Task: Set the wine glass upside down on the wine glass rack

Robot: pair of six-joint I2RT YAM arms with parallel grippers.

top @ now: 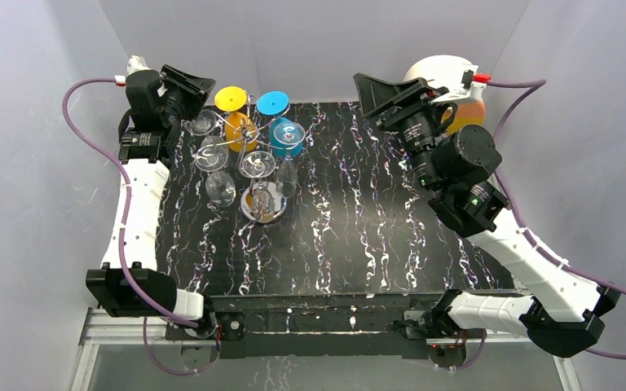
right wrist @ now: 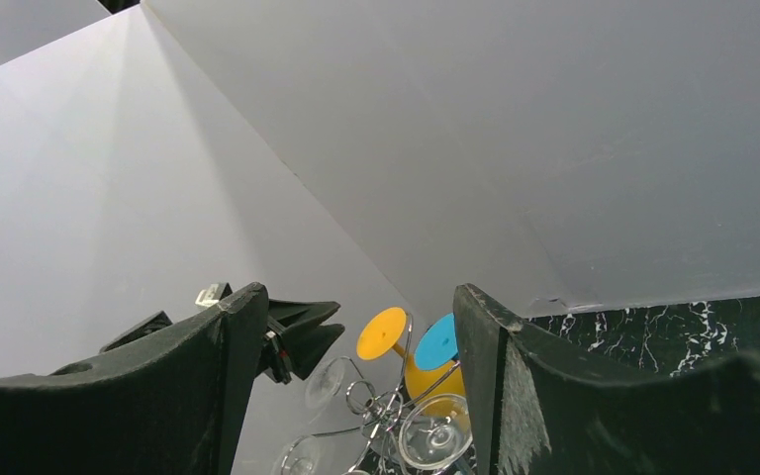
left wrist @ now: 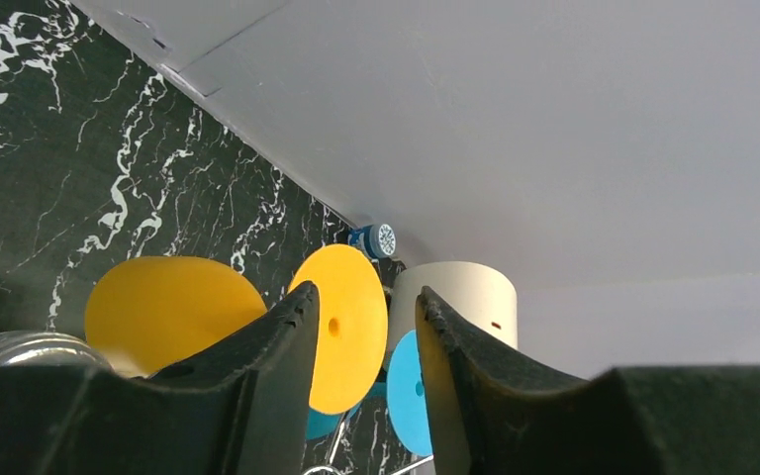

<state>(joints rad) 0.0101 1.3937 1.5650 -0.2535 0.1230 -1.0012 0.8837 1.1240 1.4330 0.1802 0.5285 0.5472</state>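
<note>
Wine glass rack (top: 261,204) near left fingers (left wrist: 267,386)

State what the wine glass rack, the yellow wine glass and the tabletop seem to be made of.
The wine glass rack: likely chromed metal wire, polished; its round base mirrors the surroundings.
The yellow wine glass: opaque, matte and evenly coloured, so probably plastic, though painted glass is possible.
The tabletop: black with white veins, marble-look; real stone or printed laminate, cannot tell.

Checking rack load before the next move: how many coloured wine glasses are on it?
2. The yellow glass hangs at the rack's far side; the blue glass hangs just right of it. Clear glasses might hide more.
</note>
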